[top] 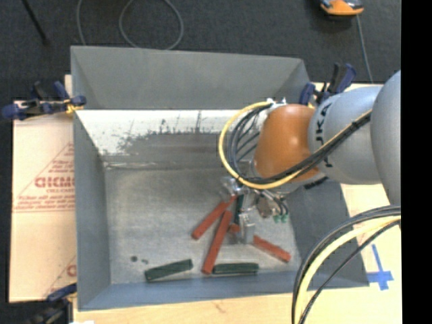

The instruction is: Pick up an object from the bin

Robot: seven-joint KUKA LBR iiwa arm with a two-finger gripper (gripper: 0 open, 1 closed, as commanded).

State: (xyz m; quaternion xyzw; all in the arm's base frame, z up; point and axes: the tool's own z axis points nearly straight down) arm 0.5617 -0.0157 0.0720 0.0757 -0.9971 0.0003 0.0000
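gripper (241,227) low in the bin (135,201), right of centre, in a cluster of red sticks; short red stick (209,221) angled just left of it; long red stick (217,247) runs down-left from it; third red stick (273,249) just to its right; left green stick (169,270) and right green stick (236,268) flat by the near wall; orange cover (283,144) above the gripper
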